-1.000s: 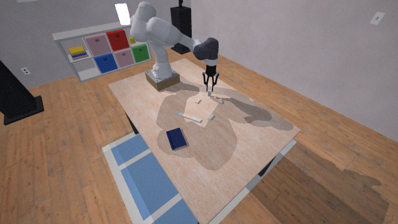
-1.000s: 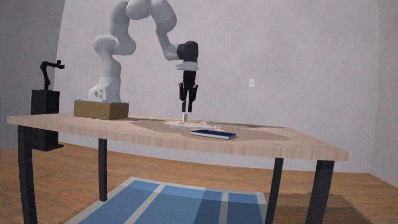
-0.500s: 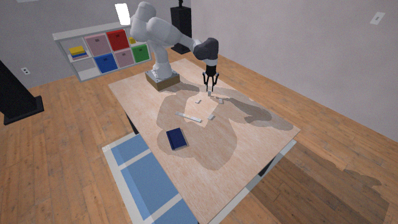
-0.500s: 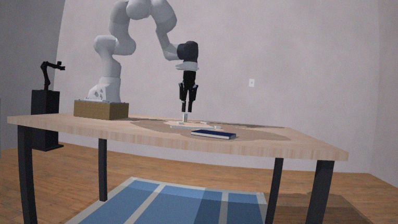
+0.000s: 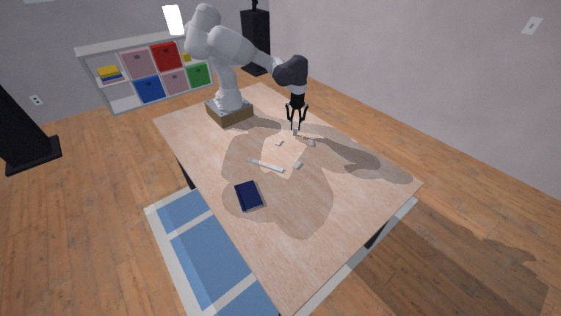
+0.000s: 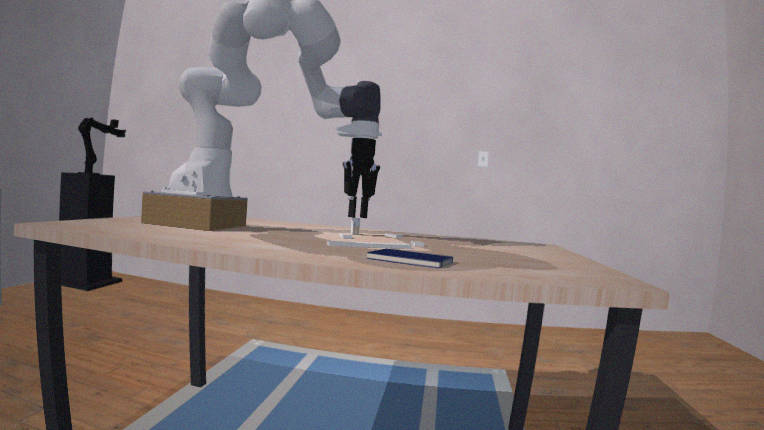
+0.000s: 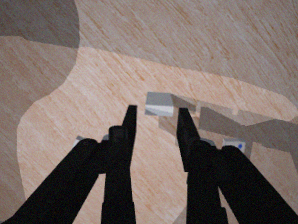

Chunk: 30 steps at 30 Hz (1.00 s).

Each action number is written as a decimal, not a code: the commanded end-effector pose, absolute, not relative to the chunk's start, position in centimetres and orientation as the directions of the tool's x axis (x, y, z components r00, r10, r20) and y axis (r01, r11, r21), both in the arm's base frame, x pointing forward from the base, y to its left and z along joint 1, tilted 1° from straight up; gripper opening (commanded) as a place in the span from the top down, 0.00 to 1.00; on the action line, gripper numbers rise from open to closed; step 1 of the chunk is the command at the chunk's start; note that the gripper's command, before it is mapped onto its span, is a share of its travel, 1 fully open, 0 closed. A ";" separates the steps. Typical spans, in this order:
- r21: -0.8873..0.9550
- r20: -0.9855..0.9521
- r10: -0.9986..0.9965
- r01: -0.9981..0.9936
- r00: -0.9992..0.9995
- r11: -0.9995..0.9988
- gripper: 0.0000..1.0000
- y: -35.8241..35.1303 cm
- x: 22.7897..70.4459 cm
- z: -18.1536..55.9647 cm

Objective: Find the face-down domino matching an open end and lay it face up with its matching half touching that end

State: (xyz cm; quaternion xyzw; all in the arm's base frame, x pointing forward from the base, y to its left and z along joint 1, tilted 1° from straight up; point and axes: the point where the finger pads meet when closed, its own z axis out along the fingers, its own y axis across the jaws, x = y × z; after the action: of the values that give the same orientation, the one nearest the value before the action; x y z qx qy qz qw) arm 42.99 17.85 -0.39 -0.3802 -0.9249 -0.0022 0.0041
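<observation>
My gripper [image 5: 297,126] points straight down over the far part of the table. Its fingers stand a little apart with nothing between them. Just under the fingertips a small grey domino [image 5: 294,131] stands upright on its end; it also shows in the side view [image 6: 353,227] and beyond the fingertips in the wrist view [image 7: 158,103]. The line of dominoes [image 5: 265,164] lies flat nearer the middle of the table. Three loose dominoes lie flat around it: one [image 5: 279,142] left of the gripper, one [image 5: 310,142] to its right, and one [image 5: 297,164] by the line's right end.
A dark blue book [image 5: 248,195] lies flat on the table in front of the line. The robot's base block [image 5: 228,111] sits at the table's far edge. A shelf with coloured bins [image 5: 149,70] stands on the floor behind.
</observation>
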 end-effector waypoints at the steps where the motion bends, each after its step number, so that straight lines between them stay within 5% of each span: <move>1: 0.008 0.008 0.706 0.706 -0.708 0.708 0.67 18.0 43.2 -0.8; 30: 0.008 0.008 0.706 0.706 -0.708 0.708 0.67 18.0 43.2 -2.4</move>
State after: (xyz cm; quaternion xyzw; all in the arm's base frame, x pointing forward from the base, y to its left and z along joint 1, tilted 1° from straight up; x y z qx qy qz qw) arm 43.03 17.96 -2.42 -0.3800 -0.9250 -0.0036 0.0039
